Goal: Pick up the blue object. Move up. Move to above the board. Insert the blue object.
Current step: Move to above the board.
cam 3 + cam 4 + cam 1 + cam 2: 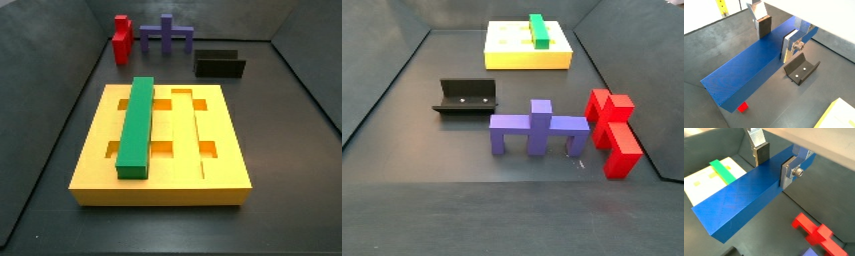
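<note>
The blue object is a long dark-blue bar, seen in both wrist views. My gripper is shut on it across its width near its middle, with one dark pad on each long side, also seen in a wrist view. The bar hangs level above the floor. The board is a flat yellow block with grooves and square cut-outs. It also shows in a side view and in a wrist view, off to the side of the bar. Neither gripper nor blue bar shows in the side views.
A green bar lies in a groove of the board, also seen in a wrist view. The fixture stands on the floor and shows below the gripper. A red piece and a purple-blue cross piece stand beside it.
</note>
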